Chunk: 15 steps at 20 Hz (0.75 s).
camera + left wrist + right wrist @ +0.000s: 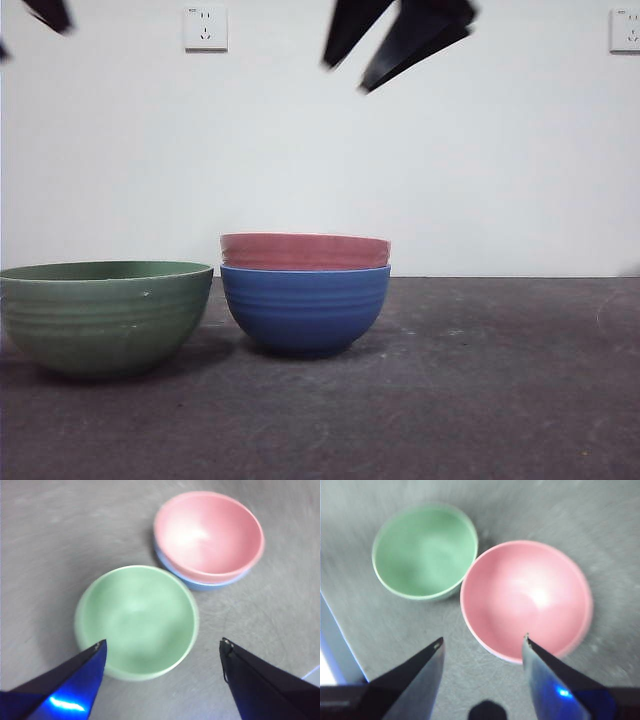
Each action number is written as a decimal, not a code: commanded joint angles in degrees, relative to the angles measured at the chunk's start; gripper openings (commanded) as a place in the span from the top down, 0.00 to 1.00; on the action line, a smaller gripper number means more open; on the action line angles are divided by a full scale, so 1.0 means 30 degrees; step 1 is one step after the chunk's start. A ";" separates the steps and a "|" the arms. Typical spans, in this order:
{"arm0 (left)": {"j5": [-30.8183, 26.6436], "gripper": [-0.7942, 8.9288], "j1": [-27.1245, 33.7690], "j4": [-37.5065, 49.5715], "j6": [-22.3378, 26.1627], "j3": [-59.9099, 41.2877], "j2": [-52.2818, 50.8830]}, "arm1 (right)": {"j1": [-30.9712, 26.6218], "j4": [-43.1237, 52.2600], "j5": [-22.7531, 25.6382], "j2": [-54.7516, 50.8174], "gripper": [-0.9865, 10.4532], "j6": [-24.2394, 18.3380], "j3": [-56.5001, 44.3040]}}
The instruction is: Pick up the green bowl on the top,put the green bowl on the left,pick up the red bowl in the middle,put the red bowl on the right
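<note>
The green bowl [105, 315] stands alone on the table at the left; it also shows in the left wrist view [136, 620] and the right wrist view [424, 550]. The red bowl [305, 250] sits nested in a blue bowl [305, 310] in the middle; it also shows in both wrist views [210, 532] [527, 597]. My left gripper [163, 641] is open and empty, high above the green bowl, a black tip at the front view's top left [50, 12]. My right gripper [483, 639] is open and empty, high above the red bowl [347, 78].
The dark grey table [500, 380] stretches bare to the right of the blue bowl. A white wall with two power sockets [205, 28] stands behind. The green bowl almost touches the blue bowl.
</note>
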 commanded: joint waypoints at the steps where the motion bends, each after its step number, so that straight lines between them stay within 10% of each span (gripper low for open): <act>1: 0.0845 0.53 0.2084 -0.0758 0.0313 0.0000 -0.1122 | 0.0845 -0.0364 0.0415 0.2098 0.69 -0.1005 0.1297; 11: 0.1413 0.53 0.3942 -0.2463 0.0809 0.0000 -0.1843 | 0.1690 0.0357 0.0321 0.7286 0.71 -0.1545 0.1603; 15: 0.1399 0.53 0.3942 -0.2463 0.0816 0.0000 -0.1843 | 0.1683 0.0721 0.0386 0.7504 0.89 -0.1887 0.1603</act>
